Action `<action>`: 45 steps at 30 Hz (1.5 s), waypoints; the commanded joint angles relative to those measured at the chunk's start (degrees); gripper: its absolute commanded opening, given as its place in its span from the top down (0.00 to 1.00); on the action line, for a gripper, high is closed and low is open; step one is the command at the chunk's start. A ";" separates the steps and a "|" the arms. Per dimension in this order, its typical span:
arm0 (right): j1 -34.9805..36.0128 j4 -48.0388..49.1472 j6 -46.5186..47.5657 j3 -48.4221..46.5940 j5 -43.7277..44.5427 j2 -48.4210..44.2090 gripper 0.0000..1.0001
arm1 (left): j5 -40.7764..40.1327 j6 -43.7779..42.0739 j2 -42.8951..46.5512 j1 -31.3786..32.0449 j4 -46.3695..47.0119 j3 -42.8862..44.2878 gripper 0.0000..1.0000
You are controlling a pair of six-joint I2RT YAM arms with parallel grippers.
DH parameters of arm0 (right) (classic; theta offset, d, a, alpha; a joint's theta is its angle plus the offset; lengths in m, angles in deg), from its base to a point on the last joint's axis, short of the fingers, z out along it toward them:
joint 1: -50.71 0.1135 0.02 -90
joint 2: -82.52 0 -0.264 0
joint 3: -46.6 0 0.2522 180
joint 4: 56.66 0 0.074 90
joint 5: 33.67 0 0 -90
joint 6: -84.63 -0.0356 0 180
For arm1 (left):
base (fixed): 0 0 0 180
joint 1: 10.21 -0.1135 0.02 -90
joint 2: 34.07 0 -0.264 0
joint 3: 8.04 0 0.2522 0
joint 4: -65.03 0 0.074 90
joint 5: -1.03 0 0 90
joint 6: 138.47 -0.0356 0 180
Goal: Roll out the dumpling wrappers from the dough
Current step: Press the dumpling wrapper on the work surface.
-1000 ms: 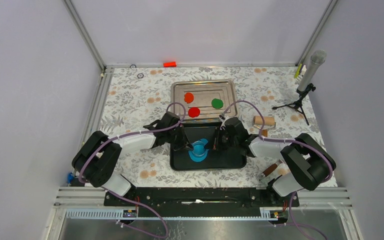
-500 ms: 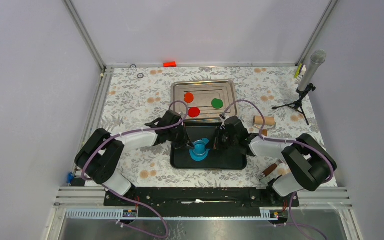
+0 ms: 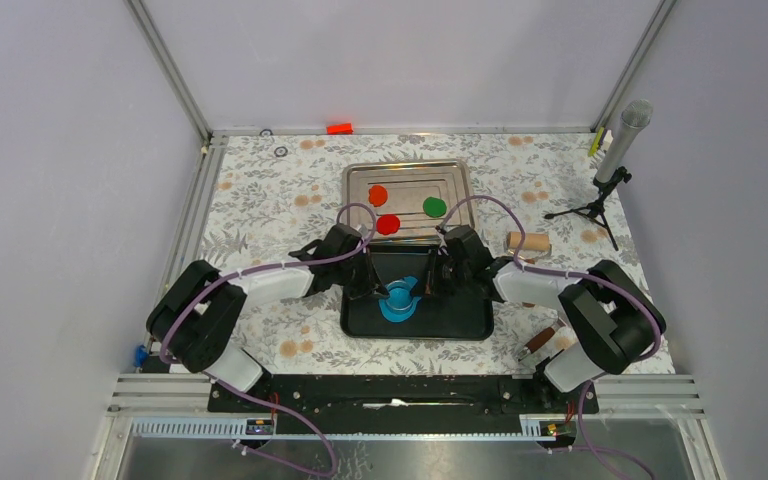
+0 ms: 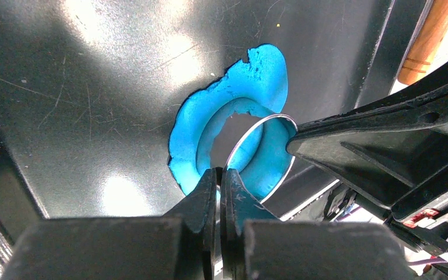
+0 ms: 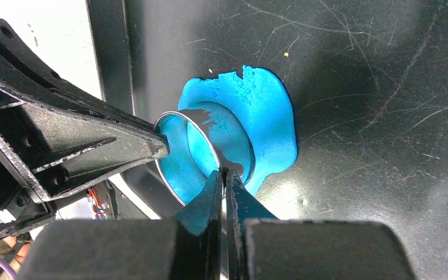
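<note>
Blue modelling-clay dough, a thin ragged sheet, lies on the black metal tray just beyond the tips of my right gripper. That gripper is pressed together on the rim of the thin round steel cutter ring; my left gripper pinches the opposite side. A round blue piece of dough seems lodged inside the ring. My worry: such thin edge grips slip, or uneven pulling tilts the ring and tears the dough.

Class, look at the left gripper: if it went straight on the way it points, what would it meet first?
The left gripper is shut on the ring. Just past its tips lies the dough, which it would probably meet first, then the tray. Depth is unclear.
</note>
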 commanded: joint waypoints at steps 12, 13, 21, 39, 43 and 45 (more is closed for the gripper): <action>1.92 -5.43 -1.40 0.21 12.19 8.39 1.00 | -11.29 0.45 -8.04 5.73 -10.14 -6.90 1.00; 1.94 -5.28 -1.55 0.88 12.16 7.92 1.00 | -11.24 0.27 -8.54 5.76 -10.16 -6.45 1.00; 2.01 -4.80 -2.52 7.58 11.52 2.39 1.00 | -11.62 -0.52 -10.79 5.68 -10.17 -2.93 1.00; 2.37 -2.45 -3.86 14.62 8.70 -3.31 1.00 | -9.45 -1.47 -12.94 6.03 -5.22 -2.28 1.00; 2.43 1.49 -3.99 16.18 8.55 -4.23 1.00 | -11.07 -3.33 -12.28 6.29 -2.97 -5.65 1.00; 2.44 3.65 -3.72 17.55 8.75 -5.09 1.00 | -10.90 -3.41 -12.64 6.27 -2.00 -6.93 1.00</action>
